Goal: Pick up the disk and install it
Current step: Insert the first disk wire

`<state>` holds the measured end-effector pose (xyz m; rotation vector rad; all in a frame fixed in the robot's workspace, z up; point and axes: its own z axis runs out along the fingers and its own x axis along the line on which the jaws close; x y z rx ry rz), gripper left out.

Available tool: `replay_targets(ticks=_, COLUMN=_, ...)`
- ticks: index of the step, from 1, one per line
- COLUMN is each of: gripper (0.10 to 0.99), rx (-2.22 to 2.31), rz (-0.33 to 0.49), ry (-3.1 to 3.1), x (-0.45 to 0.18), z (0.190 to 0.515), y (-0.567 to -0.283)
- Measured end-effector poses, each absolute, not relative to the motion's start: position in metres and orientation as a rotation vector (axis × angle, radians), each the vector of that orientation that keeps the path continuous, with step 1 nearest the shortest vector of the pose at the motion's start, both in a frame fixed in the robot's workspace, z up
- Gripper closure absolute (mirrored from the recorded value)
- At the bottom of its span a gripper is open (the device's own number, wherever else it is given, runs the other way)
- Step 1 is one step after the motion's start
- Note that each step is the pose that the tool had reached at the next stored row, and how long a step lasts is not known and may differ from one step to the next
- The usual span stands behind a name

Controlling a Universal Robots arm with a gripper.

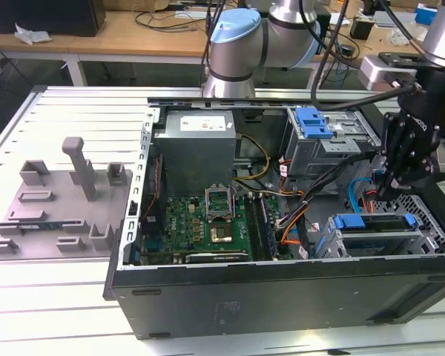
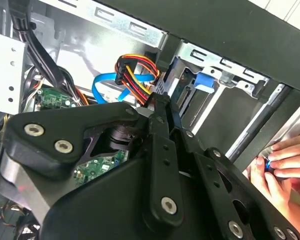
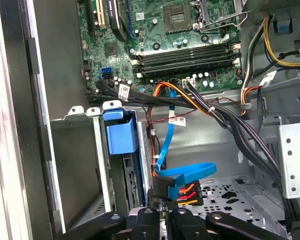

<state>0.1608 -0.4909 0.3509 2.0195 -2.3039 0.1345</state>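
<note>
Bright, even light; glare on the pale table (image 1: 59, 304); shadowed computer case (image 1: 282, 293).

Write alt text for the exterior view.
A robot arm's black gripper hangs over the exterior view's right end of an open computer case, just above a blue-framed disk seated inside. A green circuit board and grey power supply sit further along the case.

The case (image 1: 282, 297) is black, motherboard (image 1: 200, 219) green, power supply (image 1: 196, 148) grey, disk (image 1: 374, 225) silver with blue frame, pincer (image 1: 391, 185) black, desk (image 1: 59, 297) white-slatted.
</note>
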Motion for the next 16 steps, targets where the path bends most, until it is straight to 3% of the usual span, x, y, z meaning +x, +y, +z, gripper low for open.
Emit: replay_targets(ticks=16, gripper=0.922, rx=2.018, rz=0.102, ry=-2.291, x=0.17, z=0.357, y=-0.508)
